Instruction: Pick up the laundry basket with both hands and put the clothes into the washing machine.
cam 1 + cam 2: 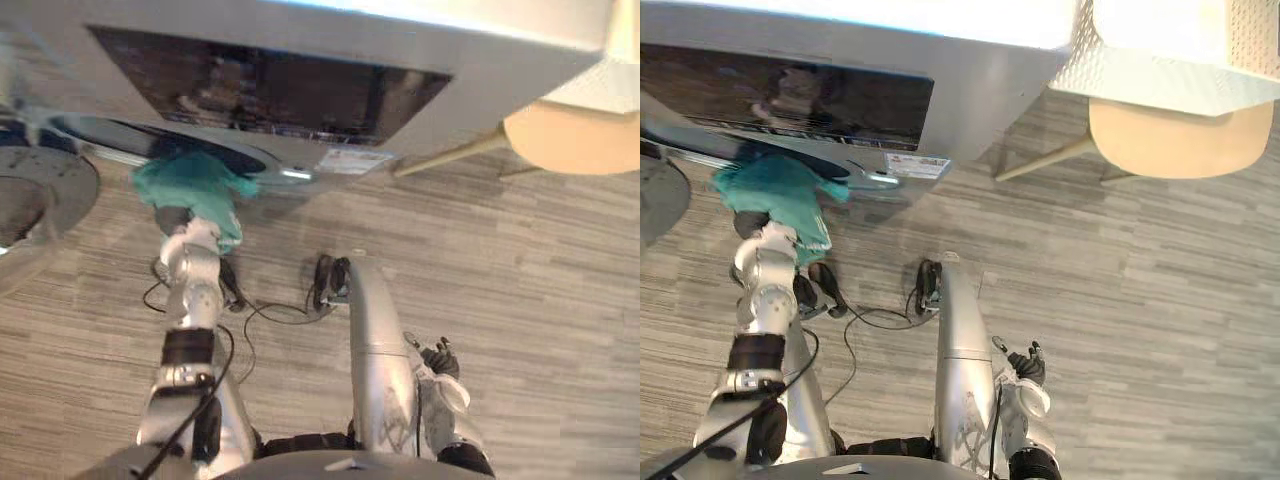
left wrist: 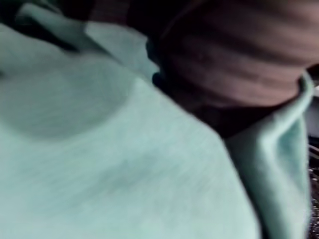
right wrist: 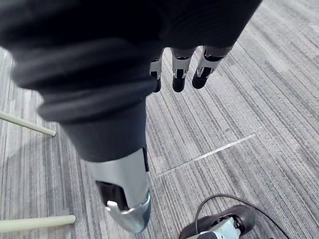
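The left robot hand is raised to the front of the washing machine. A green cloth is draped over it and hides the fingers, so I cannot tell if they are curled round the cloth or straight. In the left wrist view the cloth lies against the dark ribbed cover of the hand. The cloth is at the lower edge of the dark round opening of the machine, partly hanging down in front of it. The round door stands open at the robot's left side.

The right robot hand hangs low at the robot's right side, well apart from the machine. Its fingers are straight, point down to the grey striped floor and hold nothing.

To the right of the machine there is a pale wooden seat on thin legs. A white basket with many small holes is at this seat; I cannot tell if it rests on it.
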You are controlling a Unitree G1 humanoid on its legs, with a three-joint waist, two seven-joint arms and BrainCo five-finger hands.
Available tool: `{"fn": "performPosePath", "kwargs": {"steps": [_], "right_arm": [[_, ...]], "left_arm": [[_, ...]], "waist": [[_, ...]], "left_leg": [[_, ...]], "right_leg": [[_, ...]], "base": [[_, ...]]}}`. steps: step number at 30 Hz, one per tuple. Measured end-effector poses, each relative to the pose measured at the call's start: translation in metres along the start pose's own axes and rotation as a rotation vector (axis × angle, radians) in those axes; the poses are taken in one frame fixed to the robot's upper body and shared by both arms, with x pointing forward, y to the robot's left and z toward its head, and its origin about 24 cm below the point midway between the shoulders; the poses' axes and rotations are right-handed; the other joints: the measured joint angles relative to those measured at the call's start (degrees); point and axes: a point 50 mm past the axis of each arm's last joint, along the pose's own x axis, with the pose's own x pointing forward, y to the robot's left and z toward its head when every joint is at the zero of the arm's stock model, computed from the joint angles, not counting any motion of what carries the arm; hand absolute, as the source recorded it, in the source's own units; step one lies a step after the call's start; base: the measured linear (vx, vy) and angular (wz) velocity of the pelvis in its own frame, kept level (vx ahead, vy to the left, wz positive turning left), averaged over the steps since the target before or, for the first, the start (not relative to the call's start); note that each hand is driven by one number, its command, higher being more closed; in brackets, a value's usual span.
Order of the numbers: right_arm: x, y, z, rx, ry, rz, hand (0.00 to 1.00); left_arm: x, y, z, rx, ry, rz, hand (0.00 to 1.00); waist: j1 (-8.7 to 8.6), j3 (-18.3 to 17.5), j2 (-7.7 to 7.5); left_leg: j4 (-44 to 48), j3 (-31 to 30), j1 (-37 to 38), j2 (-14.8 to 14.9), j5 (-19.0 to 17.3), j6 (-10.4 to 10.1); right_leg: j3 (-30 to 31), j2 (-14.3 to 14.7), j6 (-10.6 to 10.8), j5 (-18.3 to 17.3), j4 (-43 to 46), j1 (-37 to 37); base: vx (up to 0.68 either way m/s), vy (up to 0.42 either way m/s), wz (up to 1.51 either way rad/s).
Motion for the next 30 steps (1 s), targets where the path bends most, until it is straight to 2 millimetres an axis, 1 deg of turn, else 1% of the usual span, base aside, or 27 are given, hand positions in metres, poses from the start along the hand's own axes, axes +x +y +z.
{"fn": "performPosePath", "kwargs": {"steps": [2, 3, 4, 5, 6, 8, 9, 10, 11, 12, 13, 14, 15, 16, 17, 18, 20, 23, 25, 27, 29, 30], "right_arm": [[0.000, 0.000, 0.000, 0.007, -0.004, 0.000, 0.00], [-0.001, 0.001, -0.001, 0.020, 0.001, 0.002, 0.00], [-0.001, 0.002, -0.001, 0.023, 0.001, 0.003, 0.00], [-0.001, 0.003, -0.001, 0.037, 0.001, 0.005, 0.00], [-0.001, 0.003, -0.001, 0.048, 0.002, 0.006, 0.00], [-0.002, 0.004, -0.001, 0.066, 0.001, 0.008, 0.00], [-0.002, 0.005, -0.001, 0.074, -0.004, 0.011, 0.00], [-0.002, 0.006, 0.000, 0.093, -0.007, 0.017, 0.00], [-0.002, 0.007, 0.001, 0.098, -0.008, 0.019, 0.00], [-0.002, 0.007, 0.001, 0.105, -0.010, 0.019, 0.00], [-0.002, 0.007, 0.002, 0.110, -0.013, 0.021, 0.00], [-0.002, 0.007, 0.003, 0.116, -0.014, 0.023, 0.00], [-0.003, 0.008, 0.003, 0.119, -0.015, 0.025, 0.00], [-0.003, 0.008, 0.003, 0.121, -0.015, 0.026, 0.00], [-0.003, 0.009, 0.003, 0.124, -0.018, 0.031, 0.00], [-0.003, 0.008, 0.003, 0.127, -0.021, 0.036, 0.00], [-0.004, 0.007, 0.001, 0.125, -0.013, 0.039, 0.00], [-0.004, 0.004, -0.001, 0.133, -0.011, 0.038, 0.00], [-0.003, -0.001, -0.005, 0.157, 0.010, 0.013, 0.00], [-0.007, -0.011, -0.013, 0.169, 0.033, -0.015, 0.00], [-0.010, -0.017, -0.019, 0.169, 0.044, -0.032, 0.00], [-0.011, -0.021, -0.023, 0.170, 0.058, -0.046, 0.00]], "left_arm": [[0.010, -0.011, 0.012, 0.005, -0.032, -0.018, 1.00], [0.020, -0.023, 0.024, 0.010, -0.062, -0.041, 1.00], [0.024, -0.028, 0.029, 0.018, -0.075, -0.052, 1.00], [0.031, -0.039, 0.039, 0.036, -0.099, -0.075, 1.00], [0.033, -0.045, 0.044, 0.043, -0.111, -0.093, 1.00], [0.042, -0.071, 0.062, 0.078, -0.148, -0.159, 1.00], [0.045, -0.087, 0.071, 0.106, -0.165, -0.204, 1.00], [0.047, -0.104, 0.082, 0.135, -0.191, -0.251, 1.00], [0.047, -0.112, 0.088, 0.149, -0.206, -0.275, 1.00], [0.046, -0.137, 0.102, 0.206, -0.243, -0.334, 1.00], [0.043, -0.153, 0.110, 0.247, -0.278, -0.379, 1.00], [0.040, -0.162, 0.117, 0.268, -0.305, -0.405, 1.00], [0.034, -0.180, 0.129, 0.293, -0.353, -0.456, 1.00], [0.031, -0.190, 0.135, 0.296, -0.376, -0.482, 1.00], [0.025, -0.204, 0.151, 0.304, -0.431, -0.532, 1.00], [0.025, -0.203, 0.163, 0.344, -0.484, -0.533, 1.00], [0.023, -0.207, 0.168, 0.365, -0.508, -0.538, 1.00], [0.023, -0.210, 0.171, 0.406, -0.530, -0.532, 1.00], [0.022, -0.211, 0.175, 0.489, -0.580, -0.520, 1.00], [0.020, -0.214, 0.180, 0.629, -0.676, -0.494, 1.00], [0.019, -0.215, 0.183, 0.723, -0.740, -0.469, 1.00], [0.020, -0.215, 0.184, 0.866, -0.814, -0.417, 1.00]], "waist": [[-0.30, 0.1, -0.06], [-0.97, 0.3, -0.30], [-1.16, 0.4, -0.47], [-1.44, 0.5, -0.55], [-1.51, 0.5, -0.55], [-1.65, 0.5, -0.59], [-2.05, 0.5, -0.61], [-2.57, 0.5, -0.60], [-2.71, 0.5, -0.61], [-2.88, 0.5, -0.61], [-2.97, 0.5, -0.62], [-3.14, 0.5, -0.63], [-3.38, 0.5, -0.63], [-3.38, 0.5, -0.63], [-3.65, 0.5, -0.63], [-4.03, 0.5, -0.63], [-3.89, 0.5, -0.63], [-3.76, 0.5, -0.63], [-3.65, 0.5, -0.63], [-3.09, 0.5, -0.62], [-2.84, 0.4, -0.64], [-2.83, 0.4, -0.66]], "left_leg": [[0.4, -0.1, -1.7, 0.3, 0.0, 0.0], [0.5, -0.1, -3.0, 0.6, 0.0, 0.0], [0.5, 0.0, -3.3, 0.7, 0.0, 0.0], [0.5, 0.0, -4.1, 1.1, 0.0, 0.0], [0.5, 0.0, -4.4, 1.2, 0.0, 0.0], [0.2, 0.3, -5.6, 1.9, 0.1, 0.1], [-0.1, 0.6, -6.0, 2.0, 0.1, 0.2], [-0.4, 0.8, -6.7, 2.2, 0.2, 0.3], [-0.4, 0.9, -7.0, 2.4, 0.2, 0.3], [-0.5, 1.4, -7.6, 2.8, 0.2, 0.4], [-0.5, 1.9, -7.9, 3.0, 0.2, 0.4], [-0.4, 2.1, -7.9, 3.1, 0.2, 0.4], [-0.5, 2.4, -8.0, 3.4, 0.2, 0.5], [-0.5, 2.4, -8.0, 3.5, 0.2, 0.5], [-0.5, 2.6, -8.0, 3.8, 0.2, 0.5], [-0.6, 2.8, -8.1, 3.9, 0.2, 0.5], [-0.6, 3.1, -8.0, 4.1, 0.2, 0.5], [-0.6, 3.4, -8.1, 4.1, 0.2, 0.5], [-0.6, 3.4, -8.1, 4.1, 0.2, 0.6], [-0.5, 3.5, -8.1, 4.2, 0.2, 0.6], [-0.4, 3.4, -8.2, 4.2, 0.2, 0.5], [-0.3, 3.3, -8.4, 4.2, 0.3, 0.6]], "right_leg": [[0.0, 0.3, 0.0, 0.3, 0.0, -1.6], [0.1, 0.5, 0.2, 0.6, -0.2, -2.8], [0.1, 0.6, 0.2, 0.7, -0.3, -3.2], [0.0, 0.9, 0.2, 1.0, -0.7, -3.9], [0.0, 1.1, 0.3, 1.2, -0.9, -4.2], [0.0, 1.8, 0.3, 2.0, -1.9, -5.4], [0.2, 1.9, 0.5, 2.3, -2.3, -6.0], [0.3, 2.3, 0.6, 2.7, -2.9, -6.7], [0.3, 2.5, 0.6, 3.0, -3.2, -7.1], [0.4, 2.6, 0.7, 3.6, -3.6, -8.0], [0.7, 2.7, 0.8, 3.8, -3.6, -8.6], [0.8, 2.8, 0.8, 3.8, -3.7, -8.8], [1.2, 3.1, 1.0, 4.1, -3.9, -9.0], [1.3, 3.3, 1.0, 4.2, -4.1, -9.1], [1.3, 3.6, 1.0, 4.5, -4.4, -9.1], [1.4, 3.7, 1.0, 4.7, -4.5, -9.4], [1.4, 3.7, 0.9, 4.8, -4.6, -9.5], [1.6, 3.7, 0.9, 5.0, -4.7, -9.7], [1.7, 3.7, 0.8, 5.1, -4.7, -9.8], [1.7, 3.7, 0.7, 5.1, -4.3, -10.1], [1.6, 3.7, 0.7, 5.1, -4.2, -10.3], [1.5, 3.7, 0.7, 5.1, -4.1, -10.4]], "base": [[0.00, 0.001, -0.15], [0.00, -0.003, -0.10], [0.00, -0.007, -0.13], [0.00, -0.007, -0.13], [0.00, -0.006, -0.21], [0.00, -0.004, -0.22], [-0.01, -0.006, -0.18], [-0.01, -0.007, -0.17], [-0.01, -0.004, -0.23], [-0.01, -0.003, -0.22], [0.00, -0.003, -0.20], [0.00, -0.008, -0.16], [0.00, -0.005, -0.15], [0.00, -0.004, -0.19], [-0.01, 0.000, -0.15], [-0.01, -0.001, -0.13], [-0.01, -0.004, -0.04], [0.00, 0.000, 0.00], [0.00, 0.000, 0.00], [0.00, 0.000, 0.00], [0.00, 0.000, 0.00], [0.00, 0.000, 0.00]]}}
